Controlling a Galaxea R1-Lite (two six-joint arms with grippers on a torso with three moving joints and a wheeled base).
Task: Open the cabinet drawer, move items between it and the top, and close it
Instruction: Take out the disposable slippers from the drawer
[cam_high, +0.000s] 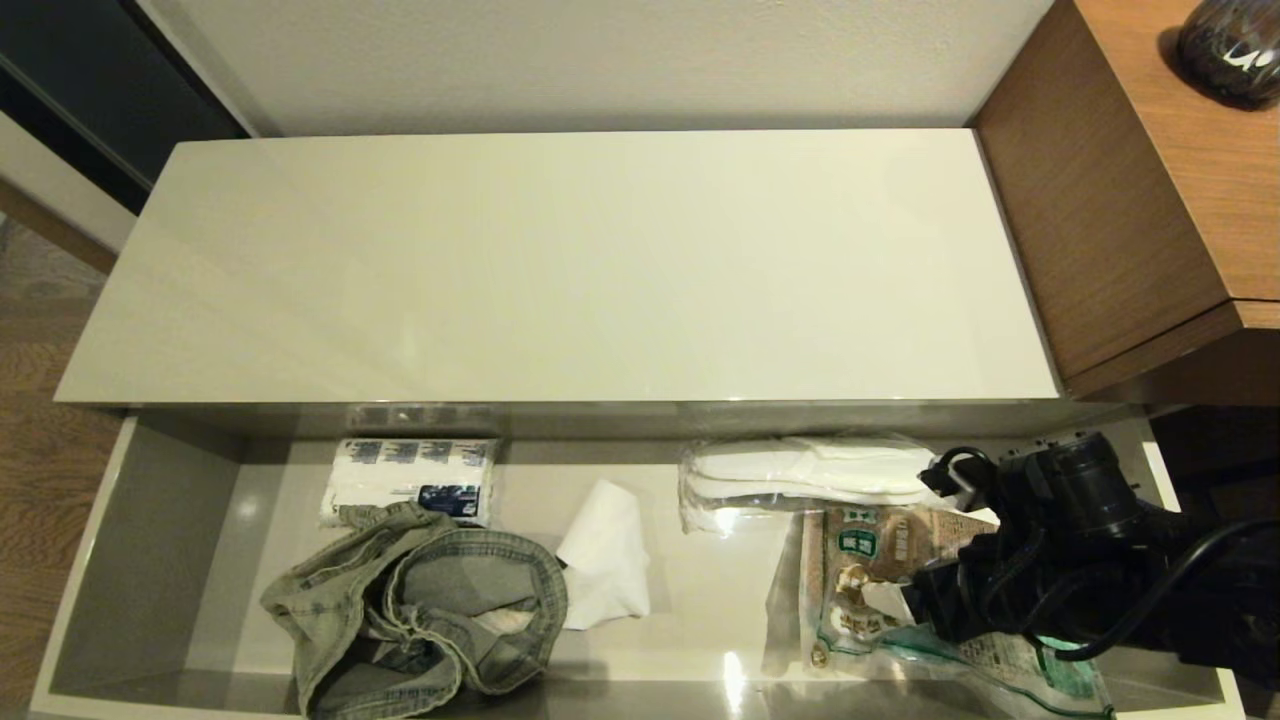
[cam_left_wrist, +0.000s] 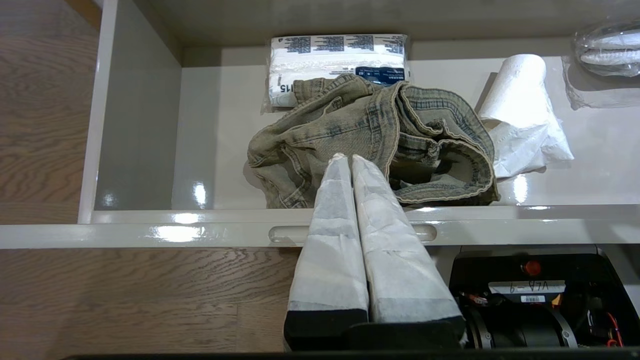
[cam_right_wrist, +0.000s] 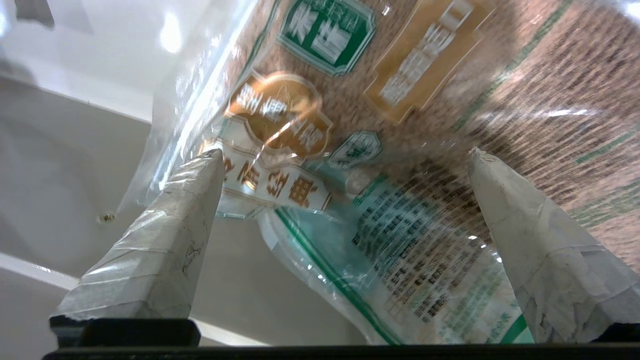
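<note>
Currently the right gripper (cam_right_wrist: 345, 155) hung over the food packet (cam_high: 900, 590) at the cabinet drawer's (cam_high: 150, 530) right end, jaws spread, presumably lining up a grab. Left gripper (cam_left_wrist: 350, 160) sat parked outside the front edge, jaws pressed together, empty.

We read "115" on the blue-and-white paper pack (cam_left_wrist: 337, 62) and a handwritten "V4B-9" on a white label (cam_left_wrist: 526, 286) on the robot base. The food packet (cam_right_wrist: 400, 150) bears Chinese print we cannot decipher.
</note>
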